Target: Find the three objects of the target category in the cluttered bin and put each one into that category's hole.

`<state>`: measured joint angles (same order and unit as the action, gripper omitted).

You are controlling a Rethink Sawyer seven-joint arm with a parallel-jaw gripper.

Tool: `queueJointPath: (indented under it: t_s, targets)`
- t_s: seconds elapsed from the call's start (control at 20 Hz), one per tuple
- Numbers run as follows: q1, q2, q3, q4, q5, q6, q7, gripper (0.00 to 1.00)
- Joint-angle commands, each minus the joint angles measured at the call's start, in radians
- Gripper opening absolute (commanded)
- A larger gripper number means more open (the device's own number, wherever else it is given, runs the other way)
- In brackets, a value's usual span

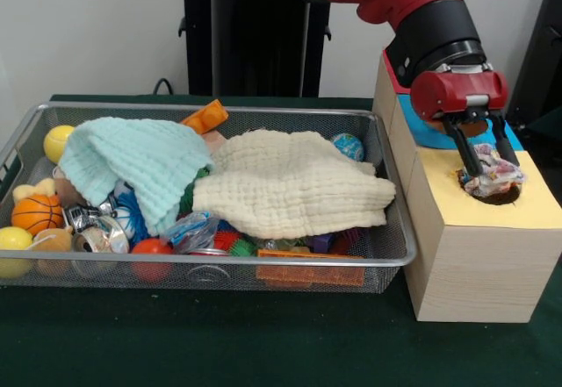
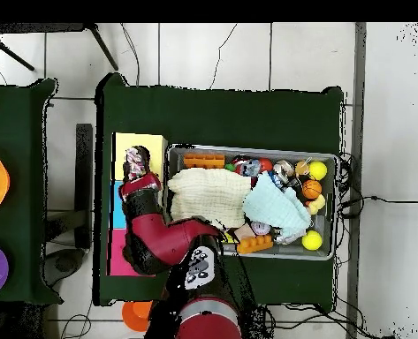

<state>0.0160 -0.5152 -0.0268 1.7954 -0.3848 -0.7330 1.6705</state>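
End effector (image 1: pixel 483 161) letting go of crumpled multicoloured wrapper-like object (image 1: pixel 493 176), black fingers either side. Object sits directly below end effector, at mouth of dark round hole (image 1: pixel 502 196) in yellow-topped wooden box (image 1: pixel 479 260). Box stands just beside silver wire-mesh bin (image 1: pixel 391 255). Judgement: release drops it straight in.

cream cloth (image 1: pixel 294 181), mint cloth (image 1: pixel 132 163), silver wire bin (image 1: pixel 386 255), yellow-topped wood box (image 1: pixel 479 264), orange basketball (image 1: pixel 37 214), yellow ball (image 1: pixel 59 141), multicolour crumpled wrapper (image 1: pixel 492 175), dark green table (image 1: pixel 219 343).
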Motion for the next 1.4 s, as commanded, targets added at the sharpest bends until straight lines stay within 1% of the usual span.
queueJointPath:
  t_s: [0.05, 0.3, 0.35, 0.45, 0.5, 0.7, 0.9, 1.05, 1.1, 1.15, 1.2, 1.3, 1.35, 1.4]
  targets:
    - [0.031, 0.017, -0.014, 0.101, -0.039, -0.116, 0.128, 1.0]
    - [0.029, 0.034, -0.011, 0.096, -0.042, -0.131, 0.143, 1.0]
    - [0.025, 0.041, -0.008, 0.091, -0.045, -0.117, 0.144, 1.0]
    - [0.025, 0.044, -0.007, 0.089, -0.044, -0.121, 0.145, 1.0]
    - [0.026, 0.034, -0.007, 0.095, -0.043, -0.117, 0.146, 1.0]
    - [0.033, 0.028, -0.013, 0.096, -0.036, -0.104, 0.141, 1.0]
    - [0.041, 0.047, -0.022, 0.088, -0.023, -0.11, 0.131, 1.0]
    - [0.046, 0.053, -0.029, 0.08, -0.021, -0.086, 0.123, 1.0]
    - [0.043, 0.054, -0.026, 0.076, -0.028, -0.071, 0.126, 1.0]
    - [0.032, 0.064, -0.012, 0.062, -0.045, -0.028, 0.131, 1.0]
    - [0.024, 0.073, -0.002, 0.051, -0.055, -0.009, 0.135, 1.0]
    - [-0.024, 0.095, 0.064, 0.017, -0.125, 0.105, 0.159, 1.0]
    - [-0.081, 0.109, 0.143, -0.003, -0.196, 0.205, 0.185, 1.0]
    - [-0.111, 0.12, 0.185, -0.014, -0.232, 0.251, 0.195, 1.0]
